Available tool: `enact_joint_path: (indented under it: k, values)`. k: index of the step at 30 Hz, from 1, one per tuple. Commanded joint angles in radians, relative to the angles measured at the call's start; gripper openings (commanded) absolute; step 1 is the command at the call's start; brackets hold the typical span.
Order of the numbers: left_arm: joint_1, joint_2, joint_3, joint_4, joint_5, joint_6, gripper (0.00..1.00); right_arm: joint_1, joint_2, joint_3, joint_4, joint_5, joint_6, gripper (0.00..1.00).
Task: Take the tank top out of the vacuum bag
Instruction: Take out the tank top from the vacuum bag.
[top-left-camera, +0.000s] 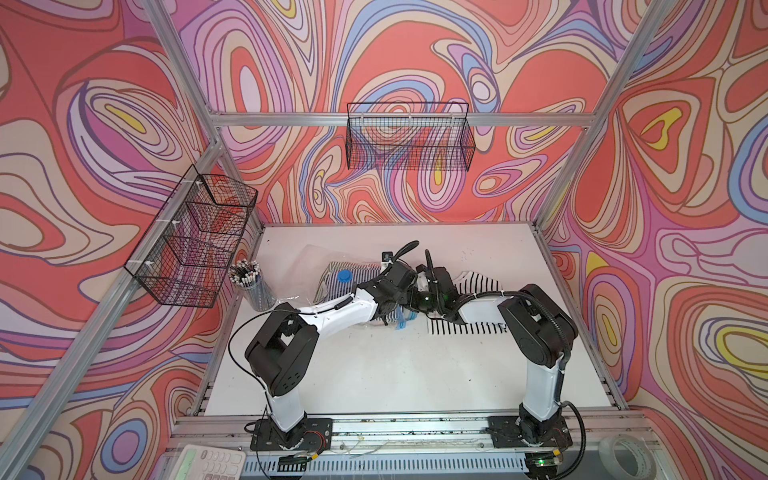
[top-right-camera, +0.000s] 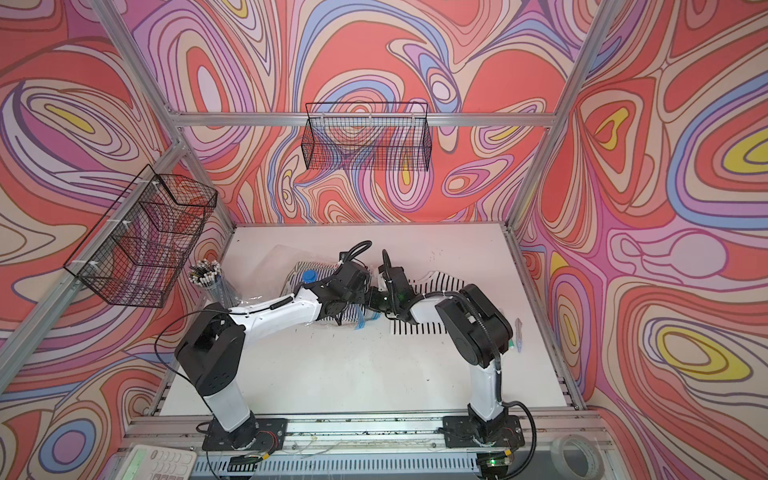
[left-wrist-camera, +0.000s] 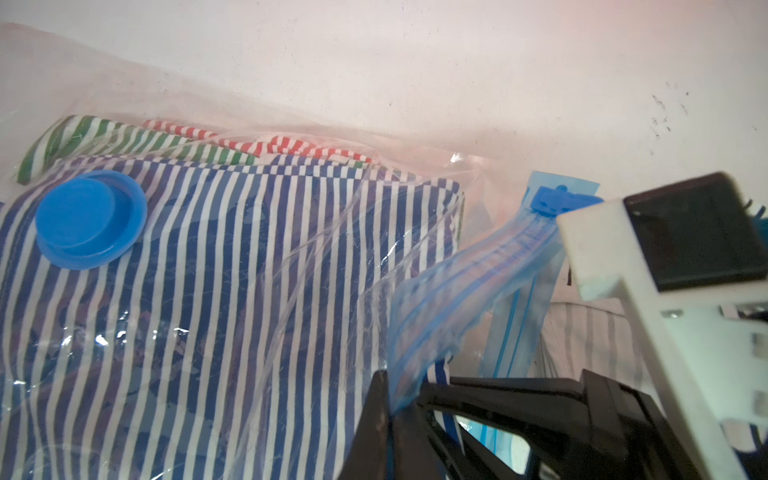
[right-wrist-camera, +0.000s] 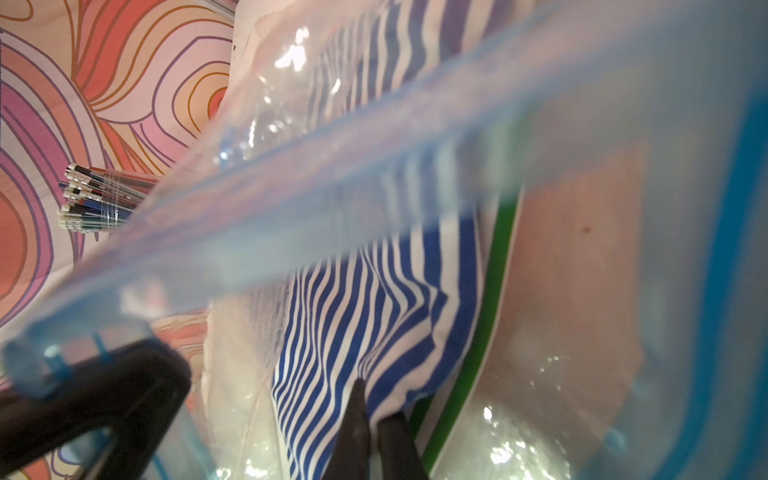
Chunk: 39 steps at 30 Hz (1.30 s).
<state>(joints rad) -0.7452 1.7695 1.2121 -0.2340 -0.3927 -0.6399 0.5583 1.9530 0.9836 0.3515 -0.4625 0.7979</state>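
Bimanual cell, both arms meeting at the mouth of the vacuum bag (top-left-camera: 308, 255). The bag lies on the left-centre of the white table (top-left-camera: 395, 374), with its round blue valve cap (left-wrist-camera: 89, 218) facing up and its open edge turned toward the table's middle.

The left gripper (left-wrist-camera: 399, 399) is closed on the light-blue zip strip (left-wrist-camera: 469, 274). It holds the upper lip raised, so the strip arches clear of the lower lip.

Through this gap the right gripper (right-wrist-camera: 376, 403) reaches inside. Its fingers are pinched together on a fold at the edge of the blue-and-white striped tank top (right-wrist-camera: 374, 299). The tank top is folded and sits wholly within the bag, directly under the valve cap. A green-striped garment (left-wrist-camera: 124, 137) and a red-striped garment (left-wrist-camera: 291, 145) are stacked behind and beneath it.

A black-and-white striped garment (top-left-camera: 461, 329) lies spread outside the bag, just right of the mouth and partly under the right forearm.

At the bag's left edge, loose clear plastic comes close beside a cup of pencils (top-left-camera: 255, 286). Above that corner a wire basket (top-left-camera: 195, 241) hangs from the side rail. A second wire basket (top-left-camera: 409, 137) hangs on the rear rail, well above the work.

Bare tabletop shows between the bag mouth and the near rail, and along the rear edge behind both wrists.
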Motion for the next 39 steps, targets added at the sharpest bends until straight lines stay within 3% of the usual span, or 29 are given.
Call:
enact_joint_path:
  k: [1, 39]
  values:
    - [0.009, -0.027, -0.019, 0.024, -0.011, -0.004, 0.00, 0.009, -0.022, 0.010, 0.002, -0.003, -0.015, 0.00]
    - [0.065, -0.016, -0.048, -0.003, -0.054, -0.090, 0.00, 0.006, -0.132, 0.092, -0.255, 0.132, -0.173, 0.00]
